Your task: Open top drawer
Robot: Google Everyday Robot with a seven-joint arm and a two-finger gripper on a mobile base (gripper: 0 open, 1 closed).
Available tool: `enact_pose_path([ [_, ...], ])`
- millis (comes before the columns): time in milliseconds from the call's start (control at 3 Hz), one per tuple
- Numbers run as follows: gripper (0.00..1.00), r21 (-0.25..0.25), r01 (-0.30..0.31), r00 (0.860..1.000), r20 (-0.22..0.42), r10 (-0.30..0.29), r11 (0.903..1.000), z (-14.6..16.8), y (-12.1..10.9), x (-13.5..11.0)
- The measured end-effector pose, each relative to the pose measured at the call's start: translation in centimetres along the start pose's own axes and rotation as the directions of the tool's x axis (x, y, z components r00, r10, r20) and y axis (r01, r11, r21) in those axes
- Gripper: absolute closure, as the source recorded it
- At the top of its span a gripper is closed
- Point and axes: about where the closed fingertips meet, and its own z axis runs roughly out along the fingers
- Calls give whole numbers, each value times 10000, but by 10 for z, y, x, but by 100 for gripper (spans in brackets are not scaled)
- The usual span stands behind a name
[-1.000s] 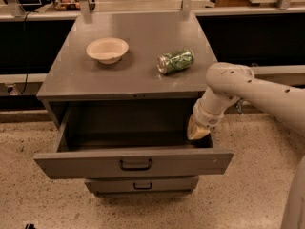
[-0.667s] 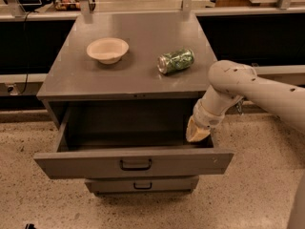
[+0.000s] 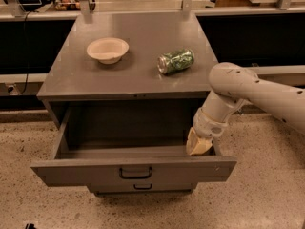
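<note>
The top drawer [image 3: 133, 169] of the grey metal cabinet stands pulled far out, its deep grey interior showing and its small black loop handle [image 3: 136, 172] at the centre of the wide front panel. My gripper [image 3: 198, 144] hangs at the end of the white arm [image 3: 248, 92], which reaches in from the right. It sits low inside the drawer's right end, just behind the front panel and against the right side wall.
On the cabinet top [image 3: 138, 75] lie a cream bowl [image 3: 107, 49] at the left and a green can [image 3: 176, 61] on its side at the right. A narrower drawer [image 3: 138, 188] shows below. Speckled floor surrounds the cabinet; dark counters run behind.
The arm's elbow has shifted slightly to the right. The drawer and the gripper have come farther out.
</note>
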Motion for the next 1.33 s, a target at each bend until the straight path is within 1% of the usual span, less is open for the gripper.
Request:
enact_pose_path([
  [333, 100, -584, -150, 9993, 337, 170, 9982, 0, 22, -4],
  [667, 100, -779, -19, 9971, 754, 78, 9970, -3, 32, -10],
  [1000, 100, -825, 310, 9928, 1181, -211, 9961, -5, 37, -16],
  [1333, 100, -802, 610, 9851, 1651, -471, 9949, -9, 38, -27],
])
